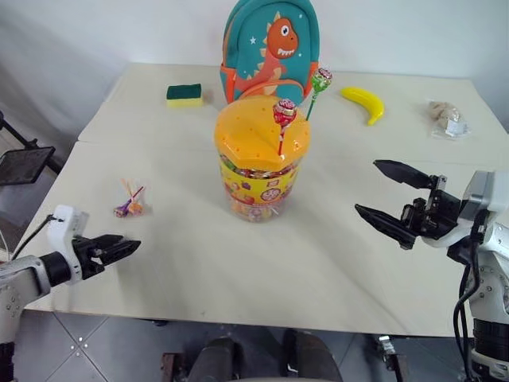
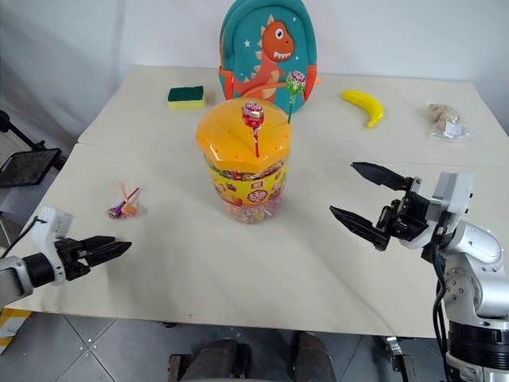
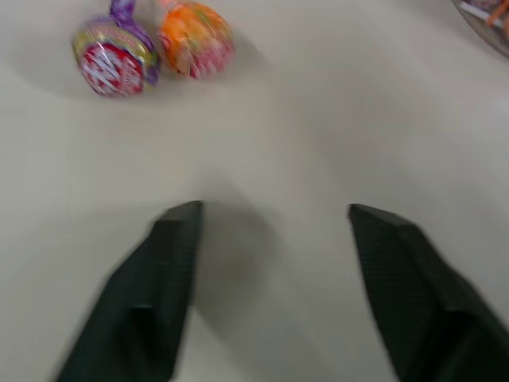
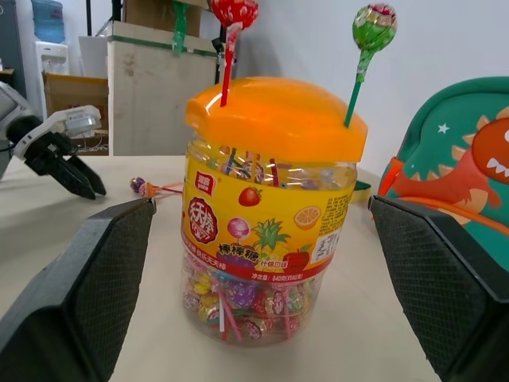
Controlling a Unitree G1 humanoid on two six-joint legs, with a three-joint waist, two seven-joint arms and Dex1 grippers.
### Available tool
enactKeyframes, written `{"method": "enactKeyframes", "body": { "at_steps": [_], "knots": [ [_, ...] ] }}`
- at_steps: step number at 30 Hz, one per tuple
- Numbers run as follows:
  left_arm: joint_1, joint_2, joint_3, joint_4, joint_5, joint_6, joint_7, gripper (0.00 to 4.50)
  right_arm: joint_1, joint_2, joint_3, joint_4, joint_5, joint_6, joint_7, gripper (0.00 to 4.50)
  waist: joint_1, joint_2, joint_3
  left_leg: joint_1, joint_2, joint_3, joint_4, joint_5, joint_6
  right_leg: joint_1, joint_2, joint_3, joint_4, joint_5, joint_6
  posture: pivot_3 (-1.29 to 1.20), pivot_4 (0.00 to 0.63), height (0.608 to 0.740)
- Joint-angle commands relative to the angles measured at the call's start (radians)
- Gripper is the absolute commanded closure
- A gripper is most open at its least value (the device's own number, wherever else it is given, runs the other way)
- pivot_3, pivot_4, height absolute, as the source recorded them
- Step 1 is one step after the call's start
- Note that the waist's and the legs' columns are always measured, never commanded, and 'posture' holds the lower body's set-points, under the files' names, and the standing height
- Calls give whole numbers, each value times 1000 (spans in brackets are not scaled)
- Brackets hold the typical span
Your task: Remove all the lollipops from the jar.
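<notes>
Currently: surface (image 1: 334,263) | jar (image 1: 256,179) mid-surface, lid on | right tool (image 1: 390,199) spread, empty, facing jar | left tool (image 3: 270,294) spread, empty, near removed pair | lollipops: purple (image 3: 111,60), orange (image 3: 196,38) out on surface; red (image 1: 284,112), green (image 1: 320,79) left in lid | progress: half.

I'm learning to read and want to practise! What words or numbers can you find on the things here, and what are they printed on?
Wide clear plastic jar with the orange lid, yellow-red label: large white Chinese characters and a small red logo square with white marks, too blurred to read.
Same label, bottom edge: a line of tiny print, too small to read.
Teal dinosaur backpack: only pictures and stars, no words.
Purple lollipop wrapper: patterned marks, not readable.
</notes>
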Motion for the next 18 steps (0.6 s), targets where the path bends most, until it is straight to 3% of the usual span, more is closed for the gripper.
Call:
{"method": "enactKeyframes", "body": {
  "at_steps": [1,5,9,14,18],
  "knots": [
    [1,21,144,10,-79,-158,-193,842,-71,-13,0,-98,101,85,-60,0,-10,1,0,0,0,0,0,0,0,0,0,0,0,0,0,0,150,740],
    [-54,6,197,14,-123,-267,-270,842,-183,6,46,-89,102,179,-188,0,-15,1,0,0,1,-1,0,0,-1,0,0,-1,0,-1,-1,0,150,740],
    [-193,-33,160,-95,-244,-239,-212,32,-311,38,93,-1,56,227,-278,0,-9,0,1,-1,0,-1,1,0,0,0,-1,-1,1,-1,-1,0,150,740],
    [-346,-105,104,-169,-374,-205,-115,32,-469,112,168,79,43,295,-340,0,-15,0,1,-1,-1,-2,1,0,0,-1,-1,-2,4,0,-1,0,150,740],
    [-360,-117,55,-190,-404,-185,-104,32,-562,169,234,178,-51,301,-380,0,-36,0,1,-1,-1,-1,0,0,0,-2,2,-3,4,0,-1,0,150,740]
  ]
}}
